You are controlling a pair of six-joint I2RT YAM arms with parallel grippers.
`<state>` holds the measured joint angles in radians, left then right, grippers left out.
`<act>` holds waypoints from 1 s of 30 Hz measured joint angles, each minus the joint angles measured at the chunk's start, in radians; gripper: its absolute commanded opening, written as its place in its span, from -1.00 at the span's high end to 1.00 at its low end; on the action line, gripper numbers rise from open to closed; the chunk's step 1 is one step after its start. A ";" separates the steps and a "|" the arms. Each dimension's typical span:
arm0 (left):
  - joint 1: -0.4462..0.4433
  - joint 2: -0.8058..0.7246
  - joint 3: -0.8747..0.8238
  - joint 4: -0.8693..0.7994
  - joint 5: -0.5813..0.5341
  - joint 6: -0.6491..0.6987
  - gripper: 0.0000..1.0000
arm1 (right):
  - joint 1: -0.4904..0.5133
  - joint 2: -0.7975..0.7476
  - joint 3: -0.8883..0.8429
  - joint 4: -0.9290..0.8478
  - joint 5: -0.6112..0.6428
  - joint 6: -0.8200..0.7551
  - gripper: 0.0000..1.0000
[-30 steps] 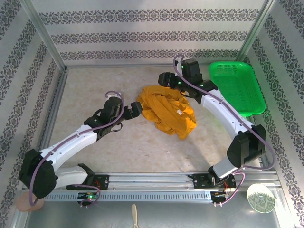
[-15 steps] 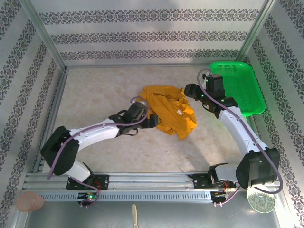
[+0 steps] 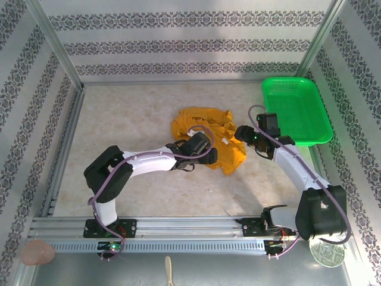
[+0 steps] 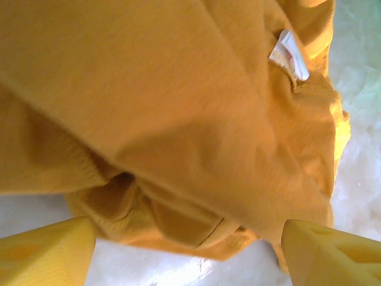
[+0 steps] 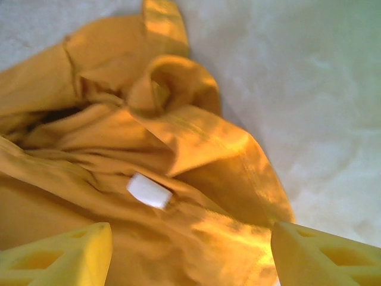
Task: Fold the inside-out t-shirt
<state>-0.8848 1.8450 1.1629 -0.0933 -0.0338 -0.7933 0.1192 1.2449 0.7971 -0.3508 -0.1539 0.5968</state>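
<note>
Now | inside-out t-shirt [image 3: 186, 124] crumpled, long axis far-left to near-right, white label [image 5: 149, 190] up | sleeves indistinct | left gripper [image 4: 187, 238], right gripper [image 5: 190, 244] spread wide, empty.

A pale, marbled table [image 3: 119, 119] carries a crumpled mustard-orange t-shirt [image 3: 226, 149] near its middle, with a green plastic basket [image 3: 296, 110] by the far right corner.

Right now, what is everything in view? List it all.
t-shirt: one, mustard-orange, crumpled mid-table
label: one, white, on the t-shirt
basket: one, green, far right of table
table: one, pale, under t-shirt and basket
disc: one, pinkish, near left corner
round thing: one, pale green, near right corner
stick: one, wooden, near edge
left gripper: one, yellow fingers, open over t-shirt
right gripper: one, yellow fingers, open over t-shirt
</note>
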 measured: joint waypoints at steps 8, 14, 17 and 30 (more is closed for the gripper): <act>-0.039 0.037 -0.011 0.068 0.007 -0.027 -0.13 | -0.013 -0.058 -0.208 0.038 0.003 0.073 -0.28; -0.045 0.079 -0.011 0.092 0.015 -0.043 0.10 | -0.013 -0.006 -0.274 0.124 -0.046 0.120 -0.11; -0.045 0.092 -0.011 0.098 0.014 -0.049 0.33 | -0.013 0.035 -0.290 0.180 -0.070 0.140 0.01; 0.040 -0.077 -0.006 0.005 0.008 0.013 1.00 | -0.049 0.081 -0.158 0.248 -0.207 0.210 1.00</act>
<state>-0.8448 1.7679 1.1572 -0.0879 -0.0254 -0.7799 0.0704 1.3262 0.6392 -0.1024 -0.3607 0.8066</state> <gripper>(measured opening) 0.051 0.065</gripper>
